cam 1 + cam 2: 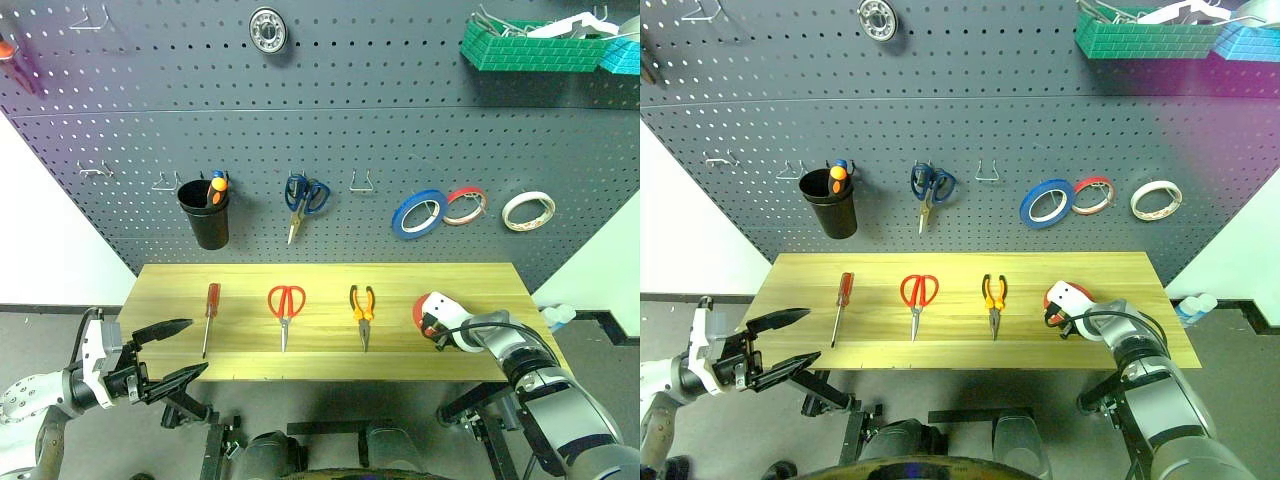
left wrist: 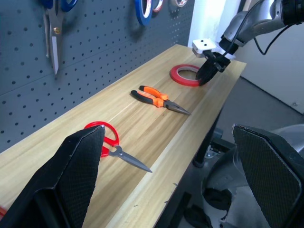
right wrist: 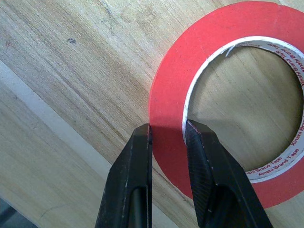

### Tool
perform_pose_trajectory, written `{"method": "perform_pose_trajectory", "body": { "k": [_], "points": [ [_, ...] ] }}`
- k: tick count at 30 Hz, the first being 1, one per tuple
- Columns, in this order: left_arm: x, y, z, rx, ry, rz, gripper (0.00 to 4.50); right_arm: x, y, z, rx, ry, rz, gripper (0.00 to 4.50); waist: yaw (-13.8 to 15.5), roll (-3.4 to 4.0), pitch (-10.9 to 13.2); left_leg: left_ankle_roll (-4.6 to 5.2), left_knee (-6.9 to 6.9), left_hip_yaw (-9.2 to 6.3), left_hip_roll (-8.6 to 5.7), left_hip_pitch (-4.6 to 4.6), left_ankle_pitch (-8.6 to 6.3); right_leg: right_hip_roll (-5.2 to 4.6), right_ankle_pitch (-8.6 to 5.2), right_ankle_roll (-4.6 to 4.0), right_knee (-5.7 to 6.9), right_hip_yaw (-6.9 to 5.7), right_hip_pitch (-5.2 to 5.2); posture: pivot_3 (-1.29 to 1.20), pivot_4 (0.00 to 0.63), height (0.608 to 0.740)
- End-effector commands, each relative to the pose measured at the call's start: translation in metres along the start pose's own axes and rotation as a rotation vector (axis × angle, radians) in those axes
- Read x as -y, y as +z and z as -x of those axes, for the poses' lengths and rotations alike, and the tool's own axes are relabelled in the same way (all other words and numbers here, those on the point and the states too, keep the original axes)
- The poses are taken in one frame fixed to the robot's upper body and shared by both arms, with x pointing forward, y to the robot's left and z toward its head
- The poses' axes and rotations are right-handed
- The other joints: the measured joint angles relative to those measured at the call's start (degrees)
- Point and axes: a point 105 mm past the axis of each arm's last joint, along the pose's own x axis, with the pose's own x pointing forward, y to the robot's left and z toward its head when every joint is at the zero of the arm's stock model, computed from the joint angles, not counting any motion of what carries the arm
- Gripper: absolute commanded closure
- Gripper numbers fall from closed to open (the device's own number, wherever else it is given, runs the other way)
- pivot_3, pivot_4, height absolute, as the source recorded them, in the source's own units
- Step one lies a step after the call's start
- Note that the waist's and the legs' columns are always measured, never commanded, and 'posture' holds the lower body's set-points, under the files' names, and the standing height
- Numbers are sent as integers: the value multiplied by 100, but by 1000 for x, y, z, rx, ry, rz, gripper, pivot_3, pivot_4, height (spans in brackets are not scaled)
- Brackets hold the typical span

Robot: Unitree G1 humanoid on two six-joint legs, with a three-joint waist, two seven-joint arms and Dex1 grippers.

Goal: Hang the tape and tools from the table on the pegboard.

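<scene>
Nearest your head camera, at the lower left of the frame, the left gripper (image 1: 170, 352) hangs off the near edge of the table (image 1: 330, 345) with its two fingers spread wide and nothing between them. At the lower right, your right gripper (image 3: 167, 137) has its fingers pinched together across the wall of the red-orange tape (image 3: 228, 99), one finger outside the ring and one inside the hole, while the roll lies flat on the wood near the table's right end. Expect the tape to be light and fairly stiff as a hoop, but thin-walled and smooth on its faces, so it may swing or slip in a narrow pinch; the wall is the sensible place to hold it, leaving the hole free for a hook. Across the middle of the frame lie the red-handled screwdriver (image 1: 210, 315), red-handled scissors (image 1: 285, 310) and orange-and-black pliers (image 1: 362, 312), well apart from one another. Behind them the pegboard (image 1: 330, 130) has a bare hook (image 1: 362, 183) just above centre.
</scene>
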Motion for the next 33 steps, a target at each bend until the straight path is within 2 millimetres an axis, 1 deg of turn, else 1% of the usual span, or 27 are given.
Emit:
{"method": "perform_pose_trajectory", "body": {
  "k": [1,4,7,10,12,16,18,20,23,26,28,30,31,33],
  "points": [
    [2,10,-2,22,-16,-37,0,3,19,5,94,16,-34,3844,0,1,1,0,0,0,0,0,0,0,0,0,0,0,0,-110,0,740],
    [4,11,-2,30,-21,-30,0,1,33,9,211,37,-92,3844,-6,3,2,0,-1,0,0,-1,0,0,0,0,-1,0,-1,-112,0,740],
    [6,14,-2,45,-31,-5,0,1,41,17,318,53,-132,3844,-1,4,3,0,-1,0,0,-1,0,0,0,0,-1,0,-1,-116,0,740],
    [9,19,-2,69,-44,33,0,2,45,26,414,69,-172,3844,6,5,4,0,-1,0,0,-1,0,0,0,0,-1,0,1,-122,0,740],
    [10,23,-1,69,-49,25,0,1,48,32,471,62,-146,3844,10,5,3,0,-1,0,0,-2,0,0,0,1,-2,0,1,-124,0,740],
    [14,25,-1,75,-55,43,0,5,52,42,571,61,-219,3844,7,6,4,0,-1,0,0,-1,0,1,0,1,-1,0,1,-128,0,740],
    [14,26,-1,76,-50,40,0,4,56,50,654,68,-232,3844,7,6,4,0,-1,0,0,-1,0,1,0,1,0,0,1,-129,0,740],
    [14,26,-1,77,-52,50,0,4,56,57,720,59,-245,3844,8,6,4,0,-1,0,1,-1,0,2,-1,1,-1,0,1,-126,0,740],
    [11,29,-1,91,-42,58,0,-1,49,66,772,57,-235,3844,10,5,4,0,-2,0,1,-2,0,2,-1,1,-4,0,0,-126,0,740],
    [11,32,0,100,-53,89,0,0,41,75,831,31,-254,3844,17,6,4,0,-1,0,1,-2,0,2,-2,2,-6,0,2,-140,0,740],
    [10,33,0,96,-49,71,0,1,37,79,857,28,-277,3844,7,7,5,0,-1,0,1,-2,0,2,-2,2,-6,0,2,-148,0,740],
    [9,36,1,99,-48,69,0,2,34,90,928,23,-297,3844,6,8,6,0,-1,0,1,-1,0,2,-2,2,-5,0,3,-154,0,740],
    [8,42,-13,105,-56,62,0,2,34,96,958,10,-289,3844,3,8,6,0,-2,0,1,-1,0,2,-2,2,-5,0,2,-157,0,740],
    [8,52,-36,112,-67,46,0,2,33,102,990,-3,-277,3844,27,1,10,0,-3,-1,2,0,0,2,-2,2,-4,0,2,-162,0,740]
  ]
}}
